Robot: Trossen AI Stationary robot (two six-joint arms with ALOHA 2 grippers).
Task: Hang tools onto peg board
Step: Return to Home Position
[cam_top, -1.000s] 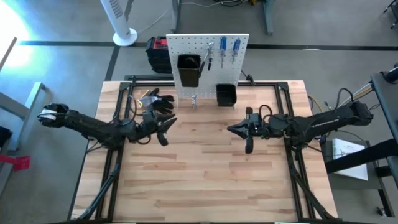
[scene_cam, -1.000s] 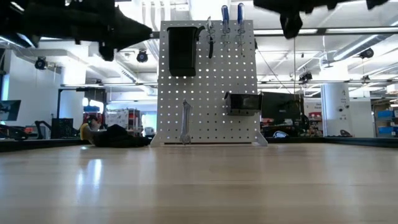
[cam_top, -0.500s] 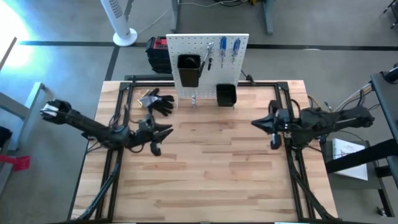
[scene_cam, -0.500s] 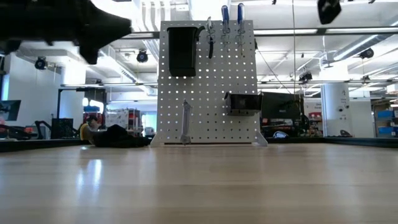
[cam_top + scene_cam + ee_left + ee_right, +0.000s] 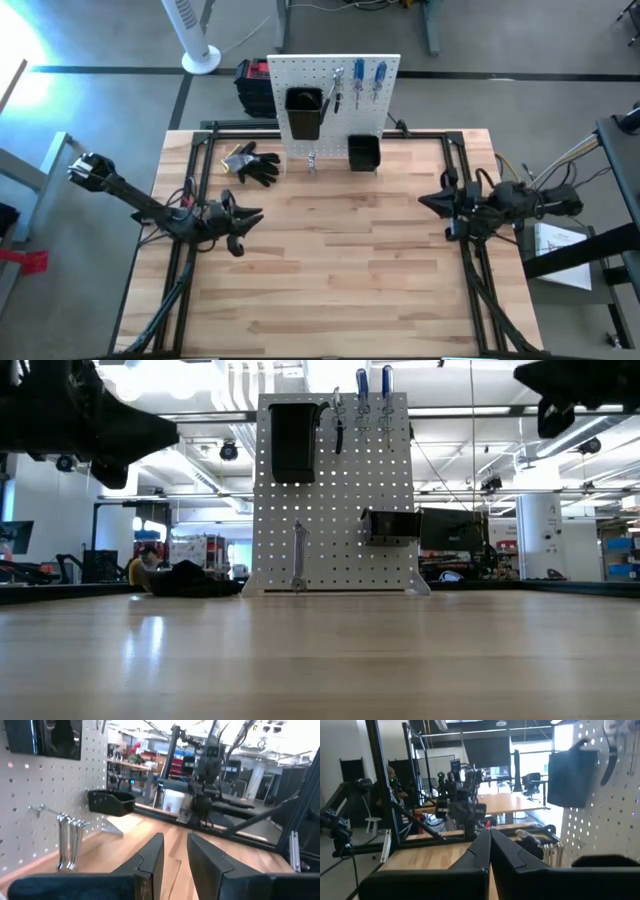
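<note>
The white peg board (image 5: 335, 95) stands upright at the table's far edge, with two black bins (image 5: 303, 112) (image 5: 363, 152). Two blue-handled screwdrivers (image 5: 370, 80) and dark pliers (image 5: 337, 92) hang near its top, and slim silver wrenches (image 5: 298, 555) hang low on a peg. My left gripper (image 5: 255, 214) hovers over the table's left part, fingers a narrow gap apart (image 5: 175, 847), empty. My right gripper (image 5: 424, 202) hovers over the right part, shut (image 5: 490, 840) and empty. Both are high above the tabletop in the low view.
Black work gloves (image 5: 255, 163) lie on the table left of the peg board's foot. Black arm frames run along the table's left and right sides. A white fan (image 5: 195, 40) stands on the floor behind the table. The light wooden tabletop (image 5: 340, 270) lies between the arms.
Both arms have drawn back from the middle. My left gripper has gone toward the table's left edge and a little nearer. My right gripper has gone toward the table's right edge. The tools on the peg board have kept still.
</note>
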